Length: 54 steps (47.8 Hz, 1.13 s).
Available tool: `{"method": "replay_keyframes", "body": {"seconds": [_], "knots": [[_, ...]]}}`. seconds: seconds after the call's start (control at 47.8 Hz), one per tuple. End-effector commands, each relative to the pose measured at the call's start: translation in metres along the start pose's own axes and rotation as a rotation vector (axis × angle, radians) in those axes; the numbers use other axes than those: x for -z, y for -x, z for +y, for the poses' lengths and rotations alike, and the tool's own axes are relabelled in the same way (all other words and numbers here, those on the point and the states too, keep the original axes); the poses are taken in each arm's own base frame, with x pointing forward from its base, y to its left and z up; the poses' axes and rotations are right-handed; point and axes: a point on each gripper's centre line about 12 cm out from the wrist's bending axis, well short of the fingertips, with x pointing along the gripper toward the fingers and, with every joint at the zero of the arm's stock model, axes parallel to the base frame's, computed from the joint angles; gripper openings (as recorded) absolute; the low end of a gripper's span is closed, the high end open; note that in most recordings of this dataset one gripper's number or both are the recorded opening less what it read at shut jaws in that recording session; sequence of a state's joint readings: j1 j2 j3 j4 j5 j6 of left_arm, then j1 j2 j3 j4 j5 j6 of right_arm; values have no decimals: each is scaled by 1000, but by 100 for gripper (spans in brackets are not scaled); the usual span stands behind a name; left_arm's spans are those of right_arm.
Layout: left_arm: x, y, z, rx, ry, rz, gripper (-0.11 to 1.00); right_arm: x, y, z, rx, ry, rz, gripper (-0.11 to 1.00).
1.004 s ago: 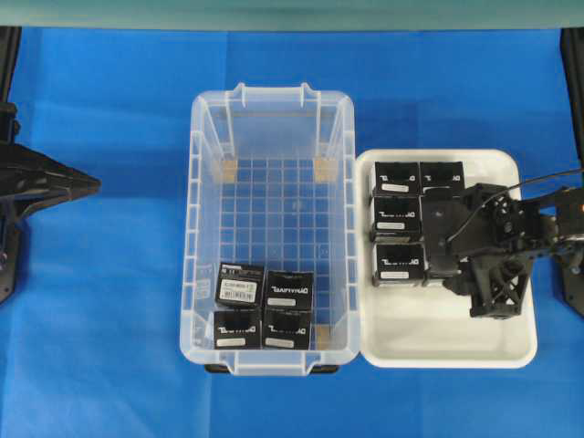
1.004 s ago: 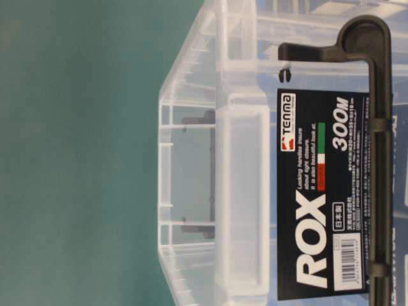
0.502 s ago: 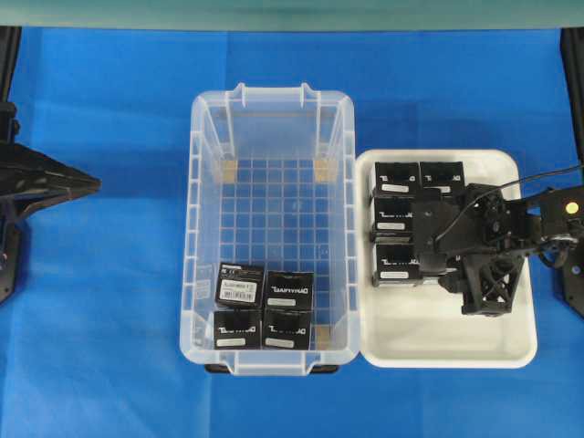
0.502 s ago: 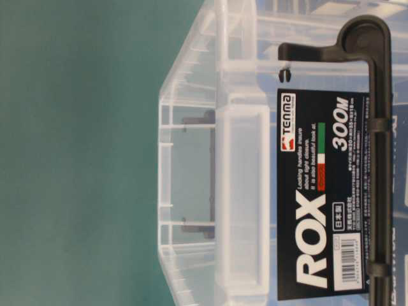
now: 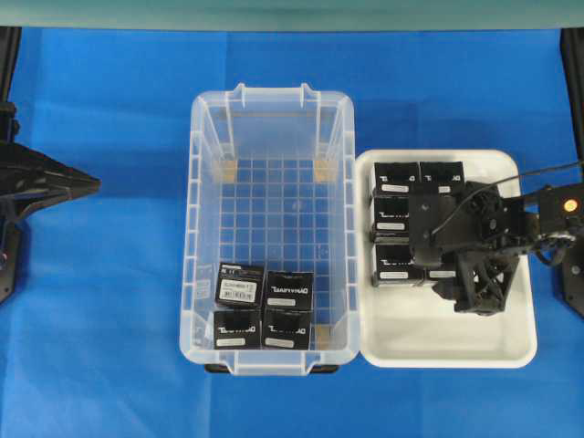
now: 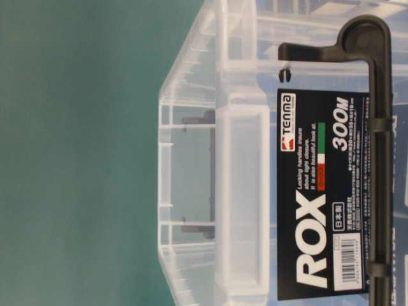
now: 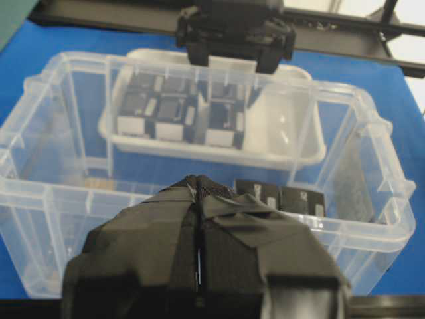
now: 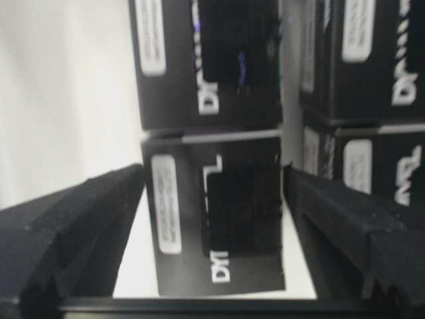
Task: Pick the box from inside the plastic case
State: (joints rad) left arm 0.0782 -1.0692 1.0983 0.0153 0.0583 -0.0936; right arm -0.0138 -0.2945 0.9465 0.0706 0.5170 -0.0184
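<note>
The clear plastic case (image 5: 196, 228) stands mid-table with several black boxes (image 5: 239, 284) grouped in its front-left corner. My right gripper (image 5: 436, 263) hovers low over the white tray (image 5: 438, 351) to the right of the case. In the right wrist view its jaws (image 8: 214, 199) stand open around a black box (image 8: 212, 226) that rests on the tray floor, with white gaps showing on both sides. My left gripper (image 5: 87, 182) waits at the far left, outside the case, its taped fingers (image 7: 219, 219) pressed shut on nothing.
Several more black boxes (image 5: 397, 178) stand in rows in the tray's back-left part. The tray touches the case's right wall. The table-level view is filled by the case's end wall (image 6: 242, 204) and its black label (image 6: 319, 191). Blue cloth (image 5: 109, 347) surrounds everything.
The right gripper's jaws have spread apart and let go of the box in the tray; the arm has shifted slightly left. The left arm has not moved.
</note>
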Motion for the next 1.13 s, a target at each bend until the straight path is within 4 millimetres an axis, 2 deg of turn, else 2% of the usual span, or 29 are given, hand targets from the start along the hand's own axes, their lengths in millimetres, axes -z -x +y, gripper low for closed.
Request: {"method": "replay_keyframes", "body": {"seconds": [0.0,0.209,0.397,0.669,0.858,1.109], "knots": [[-12,-1,0,-1,0,-31,-6,-15,17,1,-5,-24,-69,93],[-12,-1,-1,1,-1,-31,-6,-35,73,0,-17,-93,-242,93],[-12,-1,0,-1,-12,-34,-6,-39,120,-1,-26,-103,-433,93],[-12,-1,-1,1,-9,-29,-6,-36,164,0,-38,-95,-715,92],[-12,-1,0,-1,-10,-28,-6,-25,184,0,-45,-92,-822,92],[-11,-1,-1,0,-12,-26,-6,-8,191,0,-52,-93,-872,92]]}}
